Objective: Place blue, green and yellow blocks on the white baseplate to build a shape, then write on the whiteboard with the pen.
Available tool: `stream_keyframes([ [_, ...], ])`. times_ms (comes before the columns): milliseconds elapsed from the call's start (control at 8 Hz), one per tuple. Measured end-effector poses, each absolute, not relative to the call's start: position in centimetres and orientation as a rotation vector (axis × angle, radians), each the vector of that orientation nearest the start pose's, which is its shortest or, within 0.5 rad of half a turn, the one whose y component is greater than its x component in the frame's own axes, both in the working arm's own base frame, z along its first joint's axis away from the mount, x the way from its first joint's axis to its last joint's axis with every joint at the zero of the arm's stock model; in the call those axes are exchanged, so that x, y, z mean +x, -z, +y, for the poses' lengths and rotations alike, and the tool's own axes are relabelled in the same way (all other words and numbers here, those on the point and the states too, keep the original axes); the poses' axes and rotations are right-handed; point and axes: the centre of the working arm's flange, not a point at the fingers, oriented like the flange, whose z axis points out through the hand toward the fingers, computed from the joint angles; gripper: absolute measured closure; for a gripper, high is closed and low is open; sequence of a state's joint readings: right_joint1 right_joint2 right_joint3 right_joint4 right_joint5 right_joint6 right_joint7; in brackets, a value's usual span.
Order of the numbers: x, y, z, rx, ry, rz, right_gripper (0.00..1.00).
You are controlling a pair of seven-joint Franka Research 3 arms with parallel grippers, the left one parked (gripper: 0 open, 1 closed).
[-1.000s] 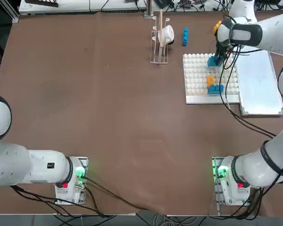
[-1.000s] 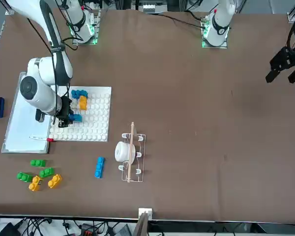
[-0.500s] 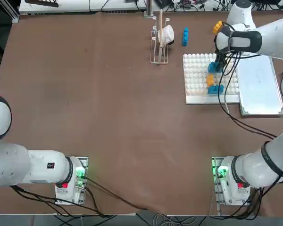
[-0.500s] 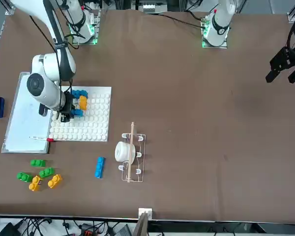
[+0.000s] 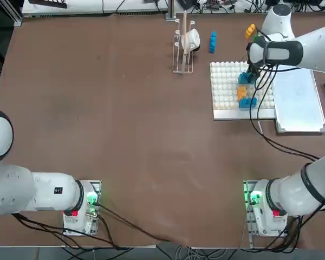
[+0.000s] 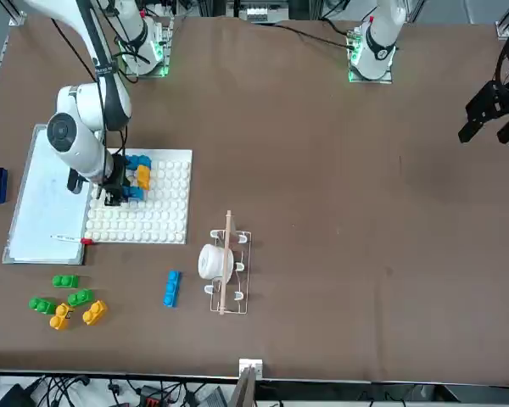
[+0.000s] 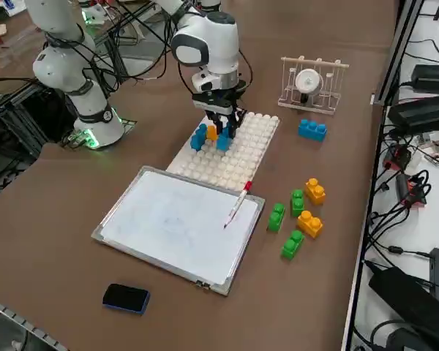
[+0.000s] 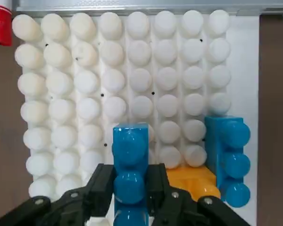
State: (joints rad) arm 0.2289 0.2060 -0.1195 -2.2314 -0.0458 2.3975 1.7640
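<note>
1. The right gripper (image 8: 130,188) is clamping a blue block (image 8: 130,160) between its two fingers, pinching the long sides near the end closest to the wrist; the block's far end is sticking out beyond the fingertips over the white baseplate (image 8: 146,70).
2. Just beside the held block, an orange block (image 8: 191,181) and a second blue block (image 8: 228,157) are already sitting on the studs; from the right side view the gripper (image 7: 227,126) is hanging directly over this cluster.
3. The block is looking light, rigid and glossy, so it is probably slippery under the pads; gripping the flat side walls, as now, is likely the safest hold, since the round studs offer little purchase; seating it is probably going to need a firm straight push.
4. The pen (image 7: 236,204) is lying beyond the baseplate from the gripper, its red cap at the plate's corner, its body across the whiteboard (image 7: 161,219) edge; it is looking slim and light, best pinched mid-barrel.
5. No brand, label or readable writing is showing on any of these things.
</note>
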Motion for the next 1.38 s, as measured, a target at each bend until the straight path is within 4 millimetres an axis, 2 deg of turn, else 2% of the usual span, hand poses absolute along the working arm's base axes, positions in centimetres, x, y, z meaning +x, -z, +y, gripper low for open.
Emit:
stream_keyframes([
  [750,53.1,-26.2,5.9,-2.22,0.025,2.324,0.62],
  [1375,52.9,-25.9,5.8,-2.216,0.022,2.331,0.62],
])
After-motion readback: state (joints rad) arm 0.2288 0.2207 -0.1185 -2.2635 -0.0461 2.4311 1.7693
